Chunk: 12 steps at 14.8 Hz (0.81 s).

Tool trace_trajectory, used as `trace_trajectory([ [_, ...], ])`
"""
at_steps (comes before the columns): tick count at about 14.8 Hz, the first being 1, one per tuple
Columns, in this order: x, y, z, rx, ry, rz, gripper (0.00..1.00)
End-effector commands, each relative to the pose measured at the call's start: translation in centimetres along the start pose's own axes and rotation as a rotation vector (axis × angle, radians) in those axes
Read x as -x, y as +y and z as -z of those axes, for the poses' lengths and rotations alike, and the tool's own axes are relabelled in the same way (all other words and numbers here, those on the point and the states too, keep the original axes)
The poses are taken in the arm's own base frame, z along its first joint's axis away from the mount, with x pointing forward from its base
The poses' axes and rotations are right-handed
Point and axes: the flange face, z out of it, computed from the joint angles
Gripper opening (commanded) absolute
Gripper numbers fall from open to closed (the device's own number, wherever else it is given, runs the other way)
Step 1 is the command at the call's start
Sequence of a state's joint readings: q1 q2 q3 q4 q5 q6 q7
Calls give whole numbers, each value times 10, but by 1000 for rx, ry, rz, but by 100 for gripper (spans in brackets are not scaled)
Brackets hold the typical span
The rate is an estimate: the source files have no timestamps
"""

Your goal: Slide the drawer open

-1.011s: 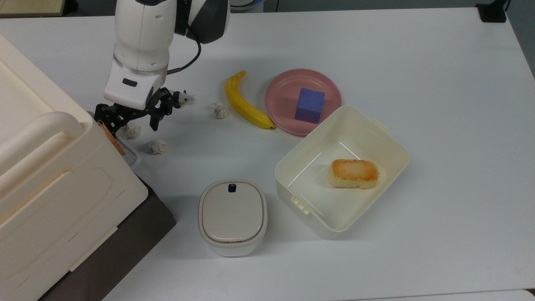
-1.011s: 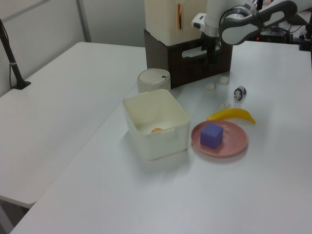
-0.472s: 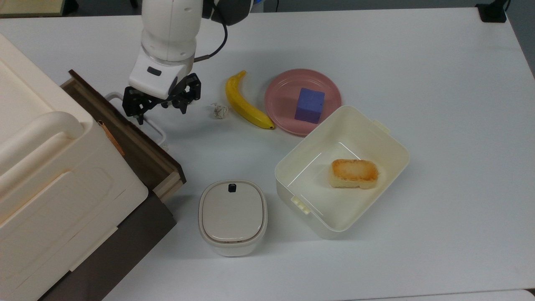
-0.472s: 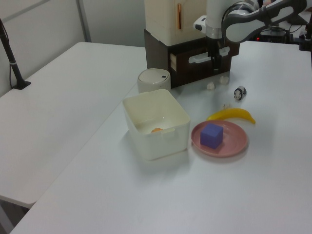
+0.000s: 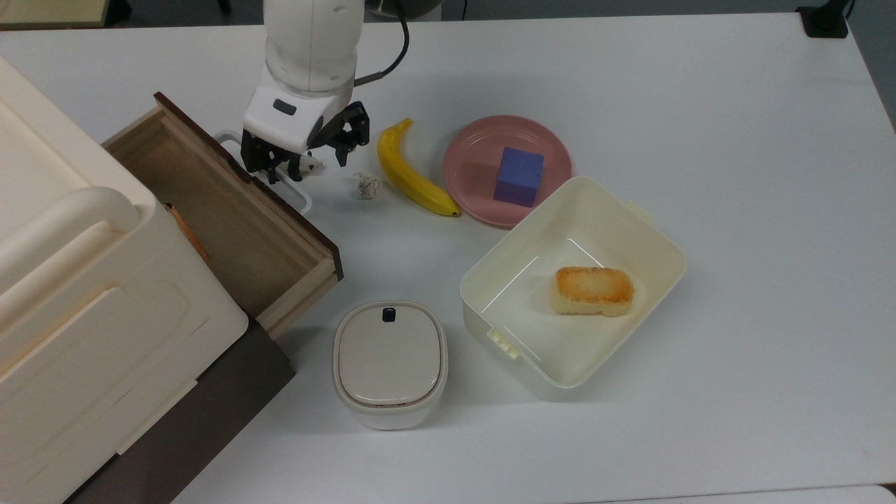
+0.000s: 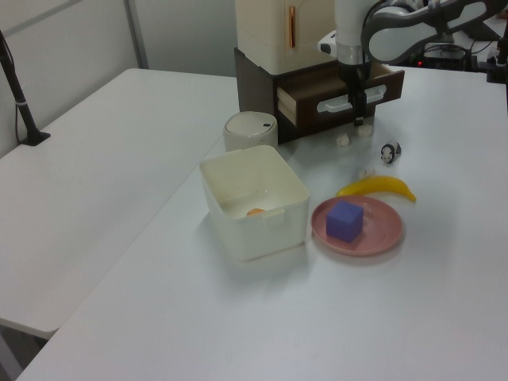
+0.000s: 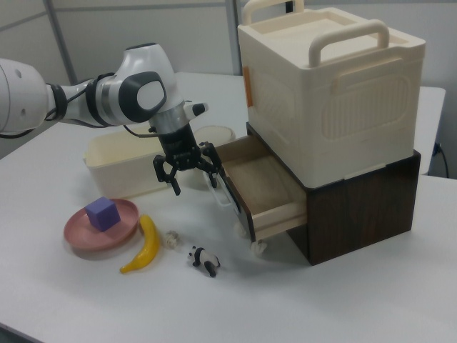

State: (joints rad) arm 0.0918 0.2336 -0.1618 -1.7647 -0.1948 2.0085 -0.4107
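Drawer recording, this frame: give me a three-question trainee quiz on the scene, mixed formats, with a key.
1. True or false: the drawer stands pulled out, its wooden floor bare.
2. What lies on the pink plate? A) banana B) purple cube C) bread
3. Name the thing in the open cream tub.

Key:
1. True.
2. B, the purple cube; the banana lies beside the plate.
3. A toasted bread piece.

- A banana (image 5: 413, 172) lies on the white table (image 5: 700, 105), just beside the fingers (image 5: 348, 140) on the top view's right.
- A crumpled paper ball (image 5: 366, 185) sits near them.
- A pink plate (image 5: 476, 147) carries a purple cube (image 5: 519, 176), farther off.
- A cream tub (image 5: 651, 231) holds a piece of toasted bread (image 5: 593, 290), well apart.
- A lidded pot (image 5: 389, 362) stands well apart.
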Motion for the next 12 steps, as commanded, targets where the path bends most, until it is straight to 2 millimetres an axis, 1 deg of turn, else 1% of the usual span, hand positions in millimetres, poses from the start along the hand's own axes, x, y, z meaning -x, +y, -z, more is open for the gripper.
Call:
trace_trajectory([
  [1, 8, 3, 38, -112, 89, -123, 100],
  [3, 29, 22, 73, -165, 157, -286, 100],
  [5, 49, 26, 104, -197, 158, -487, 100],
  [7, 62, 30, 122, -225, 164, -684, 100],
  [8, 69, 27, 128, -238, 139, -730, 100],
  [9, 75, 26, 135, -243, 128, -739, 100],
  [10, 91, 27, 148, -250, 114, -745, 100],
  [11, 112, 39, 169, -255, 113, -771, 100],
  [12, 121, 49, 181, -258, 107, -789, 100],
])
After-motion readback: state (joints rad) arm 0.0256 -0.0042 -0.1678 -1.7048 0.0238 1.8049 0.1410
